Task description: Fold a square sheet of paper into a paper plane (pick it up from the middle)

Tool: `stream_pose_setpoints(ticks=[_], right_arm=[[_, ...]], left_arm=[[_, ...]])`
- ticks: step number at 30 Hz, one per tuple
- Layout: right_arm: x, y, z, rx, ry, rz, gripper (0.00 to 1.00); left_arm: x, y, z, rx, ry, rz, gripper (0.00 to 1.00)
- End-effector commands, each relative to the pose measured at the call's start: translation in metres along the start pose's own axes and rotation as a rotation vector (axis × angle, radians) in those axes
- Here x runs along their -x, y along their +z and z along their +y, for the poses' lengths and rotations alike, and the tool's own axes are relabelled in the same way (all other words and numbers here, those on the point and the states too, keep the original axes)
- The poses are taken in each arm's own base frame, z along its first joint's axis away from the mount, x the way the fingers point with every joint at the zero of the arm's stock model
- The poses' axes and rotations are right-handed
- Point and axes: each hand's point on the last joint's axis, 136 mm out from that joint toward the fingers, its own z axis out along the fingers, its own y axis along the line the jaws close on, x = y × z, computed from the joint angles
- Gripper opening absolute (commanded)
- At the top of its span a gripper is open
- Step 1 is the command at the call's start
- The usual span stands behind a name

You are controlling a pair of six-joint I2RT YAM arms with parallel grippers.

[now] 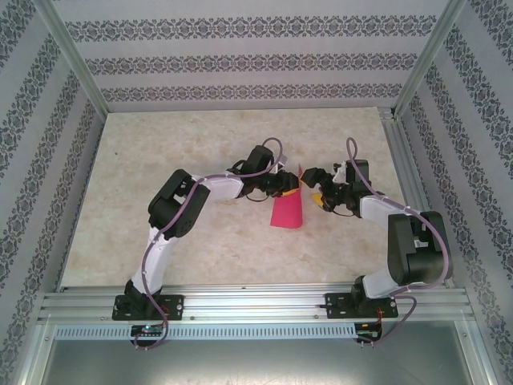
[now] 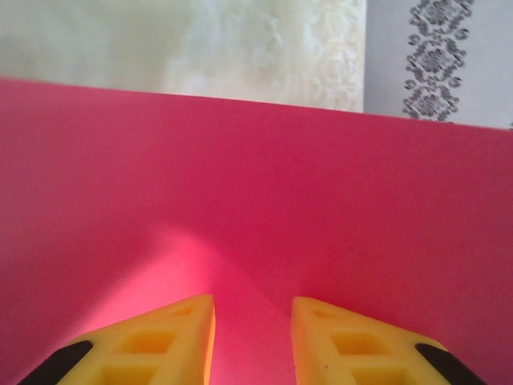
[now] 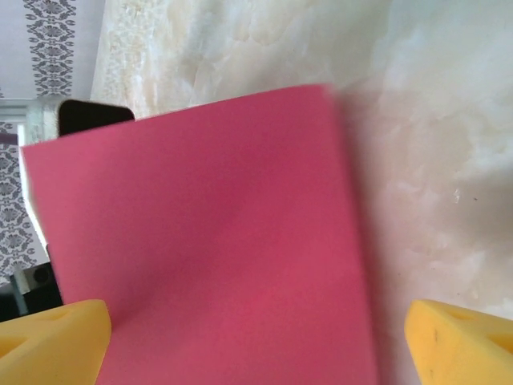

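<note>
The pink sheet of paper hangs curved over the middle of the table, its top edge at my left gripper. In the left wrist view the sheet of paper spreads ahead of my left gripper, no part of it pinched between the narrowly set yellow fingers. My right gripper faces the sheet from the right, close to it. Its jaws stand wide open, and the sheet of paper lies between and beyond them without touching either finger.
The marble-patterned table is boxed in by patterned walls on three sides. An aluminium rail carries both arm bases along the near edge. Both arms bend in toward the centre.
</note>
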Motion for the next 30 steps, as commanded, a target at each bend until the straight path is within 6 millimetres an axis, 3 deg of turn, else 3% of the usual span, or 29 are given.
stream_pose_setpoints(ticks=[1, 6, 12, 20, 22, 26, 30], right_arm=[[0.001, -0.001, -0.002, 0.019, -0.010, -0.005, 0.94], [0.001, -0.001, -0.011, -0.019, -0.007, -0.004, 0.94], [0.001, -0.012, -0.015, -0.045, -0.019, -0.017, 0.97], [-0.001, -0.021, -0.027, -0.097, -0.017, -0.021, 0.94], [-0.001, -0.020, -0.032, -0.119, -0.020, -0.011, 0.82], [-0.001, -0.028, -0.040, -0.227, -0.045, -0.006, 0.78], [-0.001, -0.039, -0.048, -0.345, -0.093, 0.000, 0.64]], left_arm=[[-0.009, 0.011, -0.001, -0.010, -0.014, 0.036, 0.32], [-0.012, 0.018, 0.010, -0.012, -0.055, 0.044, 0.31], [-0.011, 0.019, 0.002, -0.023, -0.037, 0.053, 0.29], [-0.018, 0.025, 0.007, -0.001, -0.033, 0.078, 0.29], [-0.018, 0.026, 0.006, -0.006, -0.035, 0.079, 0.28], [-0.012, 0.014, -0.009, 0.009, 0.019, 0.042, 0.28], [-0.005, 0.002, -0.011, 0.046, 0.050, -0.001, 0.28]])
